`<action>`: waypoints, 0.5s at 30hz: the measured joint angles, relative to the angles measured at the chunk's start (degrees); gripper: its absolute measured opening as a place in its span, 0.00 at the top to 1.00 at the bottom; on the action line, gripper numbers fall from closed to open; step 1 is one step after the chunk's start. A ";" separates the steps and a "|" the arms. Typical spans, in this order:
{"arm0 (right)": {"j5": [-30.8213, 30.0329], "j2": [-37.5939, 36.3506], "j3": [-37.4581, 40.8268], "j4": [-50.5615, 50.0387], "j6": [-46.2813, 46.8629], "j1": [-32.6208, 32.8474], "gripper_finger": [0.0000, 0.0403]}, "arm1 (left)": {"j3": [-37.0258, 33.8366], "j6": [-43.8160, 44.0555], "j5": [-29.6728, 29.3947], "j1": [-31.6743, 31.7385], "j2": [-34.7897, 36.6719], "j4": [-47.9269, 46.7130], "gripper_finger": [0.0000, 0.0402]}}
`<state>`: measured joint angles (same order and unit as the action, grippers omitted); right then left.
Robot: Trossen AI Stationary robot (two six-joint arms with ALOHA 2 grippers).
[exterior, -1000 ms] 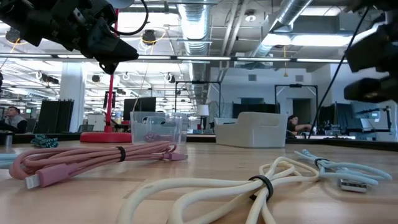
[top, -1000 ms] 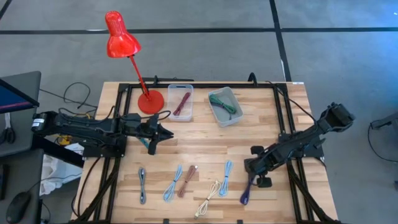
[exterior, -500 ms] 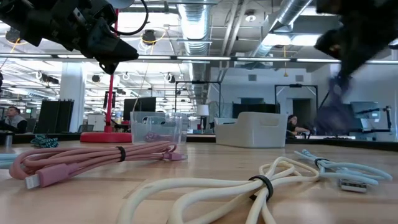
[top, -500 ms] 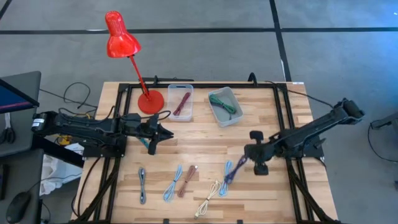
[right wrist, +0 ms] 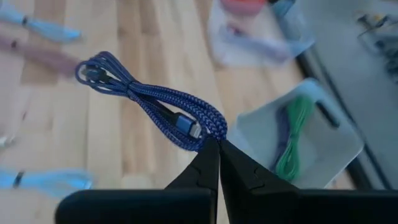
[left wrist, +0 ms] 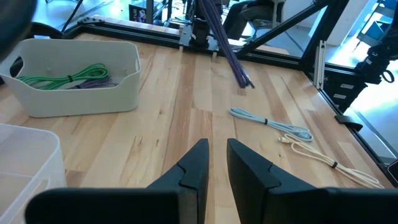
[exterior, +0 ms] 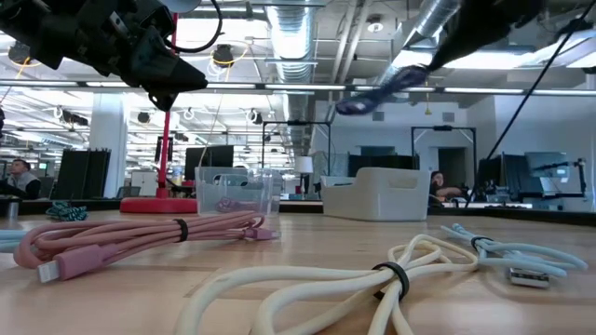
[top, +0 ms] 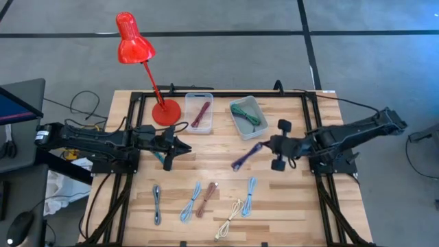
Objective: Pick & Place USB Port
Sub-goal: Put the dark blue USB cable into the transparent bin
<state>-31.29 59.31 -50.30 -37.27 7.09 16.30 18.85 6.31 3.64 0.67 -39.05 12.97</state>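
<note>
Purple braided cable point(top: 245, 156) hangs pinched in our right pincer point(top: 269, 145); we should carry it squarely over the white bin point(top: 241, 124) before releasing.

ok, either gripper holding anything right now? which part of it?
Right gripper is shut on the blue braided cable, pinching one end of the bundle; the rest hangs free above the table. Left gripper holds nothing.

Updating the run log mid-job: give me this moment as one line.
right gripper: shut on purple cable, held above table | grey bin: holds green cable | left gripper: idle, empty
</note>
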 joint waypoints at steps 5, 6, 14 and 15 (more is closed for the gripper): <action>-0.51 0.73 0.00 5.49 -5.46 -4.37 1.00 | 0.00 0.00 0.00 0.00 0.00 0.00 0.86; -0.71 0.70 0.00 6.56 -5.99 -5.29 1.00 | 0.00 0.00 0.00 0.00 0.00 0.00 0.86; -0.17 1.01 0.00 17.16 -11.31 -10.42 1.00 | 0.00 0.00 -4.23 0.00 0.00 0.41 0.86; 0.07 1.30 0.00 19.13 -12.38 -10.73 1.00 | 0.00 0.00 -5.59 0.00 0.00 0.67 0.86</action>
<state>-31.22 60.61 -50.30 -18.13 -5.28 5.57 18.85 6.31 -1.95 0.67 -39.05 13.64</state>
